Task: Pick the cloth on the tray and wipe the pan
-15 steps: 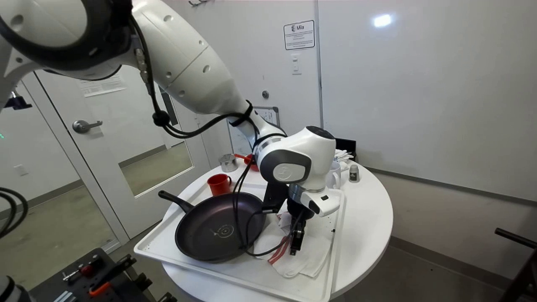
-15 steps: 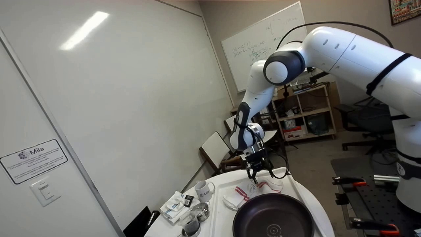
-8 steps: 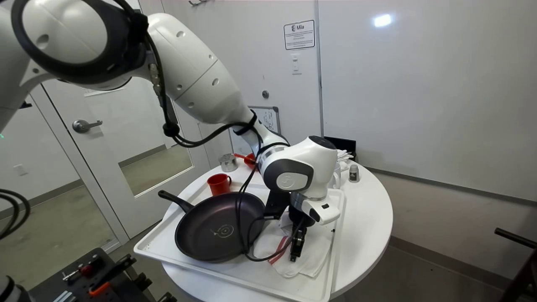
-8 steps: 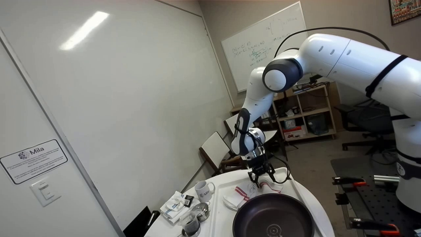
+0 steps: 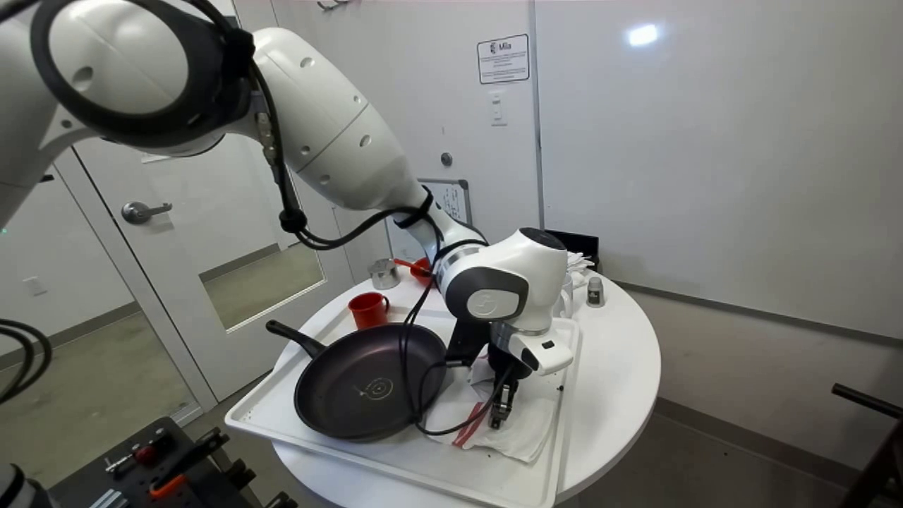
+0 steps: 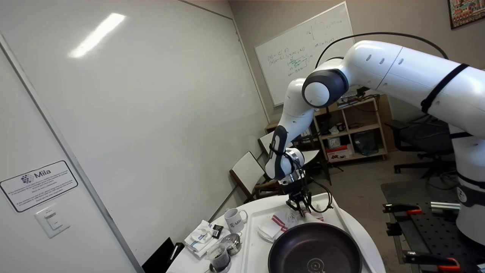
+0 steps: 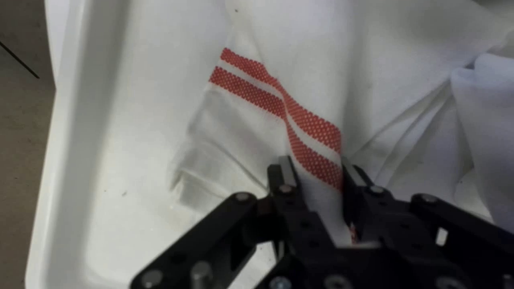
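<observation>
While the whiteboard (image 5: 719,155) stretches to the right of the pan (image 5: 360,388) in an exterior view, the door (image 5: 176,261) stands to its left, and we judge both too far off to trouble the arm (image 5: 331,134). Below the pan spreads the round white desk (image 5: 617,367). Directly under the pan lies the tray (image 5: 416,455); we see nothing fixing it, so a hard wipe could slide it. The pan looks equally loose, and a push on its rim could spin it. Just beside the pan, touching or not we cannot tell, the cloth (image 7: 313,80) rests on the tray, one fold raised and pinched in the end effector (image 7: 320,172). We think the bite is narrow: a quick lift could let the fold slip out, or the trailing part could snag on the pan's rim. The smaller balled-up cloth (image 7: 488,120), near the pan too, seems to lie against the larger one or on it, and could ride along. Behind the pan, the red mug (image 5: 368,310) could topple in a wide sweep. Outside the pan, we notice dark specks (image 7: 124,193) on the tray, which a dragged cloth could carry in.
</observation>
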